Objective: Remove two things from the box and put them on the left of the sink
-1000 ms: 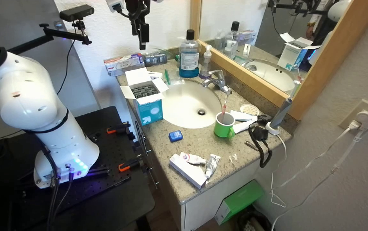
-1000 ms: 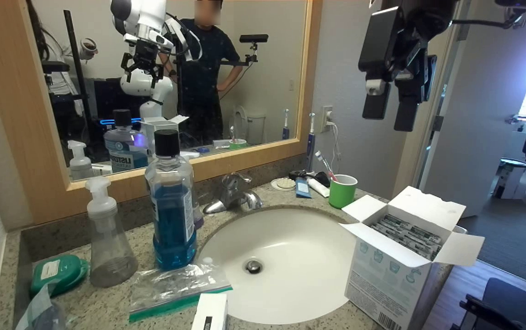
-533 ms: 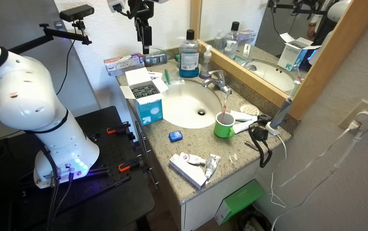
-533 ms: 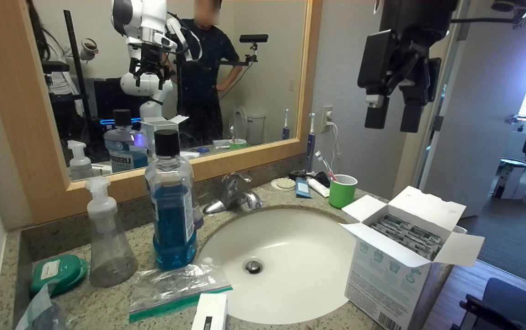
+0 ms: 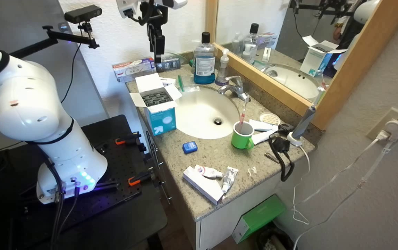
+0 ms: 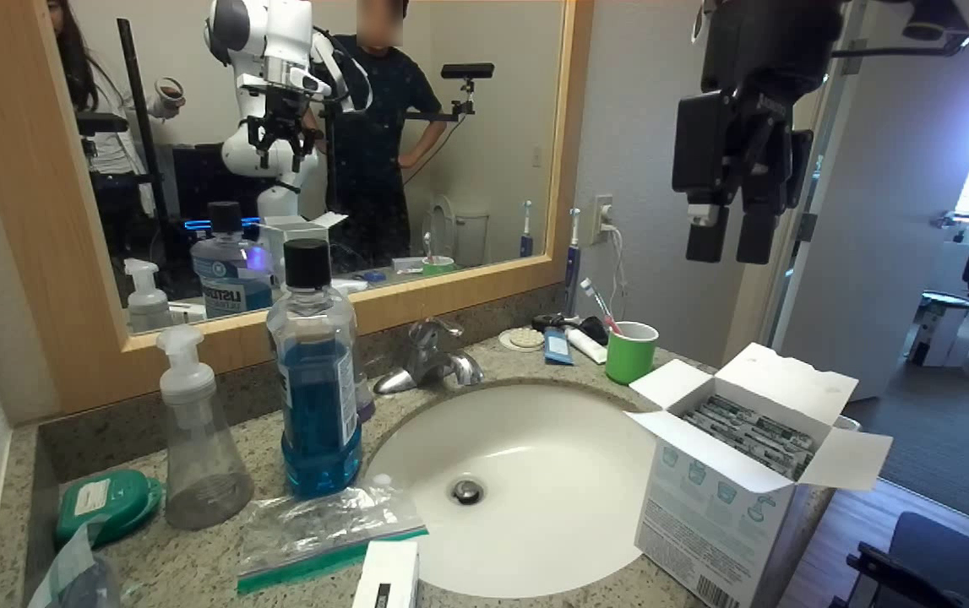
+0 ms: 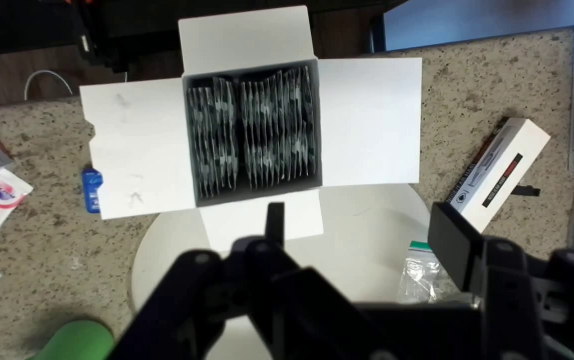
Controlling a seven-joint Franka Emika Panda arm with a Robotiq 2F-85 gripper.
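The open white and teal box (image 5: 162,121) stands upright on the counter beside the sink (image 5: 202,118), its flaps spread. In the wrist view the box (image 7: 367,120) is seen from above, packed with two rows of thin dark packets (image 7: 266,125). The box (image 6: 704,523) and sink (image 6: 552,456) also show in an exterior view. My gripper (image 6: 731,245) is open and empty, pointing down in the air above the counter, higher than the box. In the wrist view my gripper (image 7: 364,235) lies over the sink basin, with the box opening beyond the fingertips.
A blue mouthwash bottle (image 6: 319,414), soap pump bottle (image 6: 201,447), plastic bag (image 6: 323,532) and small white box (image 6: 387,574) lie around the sink. The faucet (image 5: 235,86) and mirror (image 5: 271,55) stand behind. A green cup (image 5: 242,139) holds a toothbrush.
My gripper has moved down in both exterior views, and has turned a little. The box and its packets have not moved.
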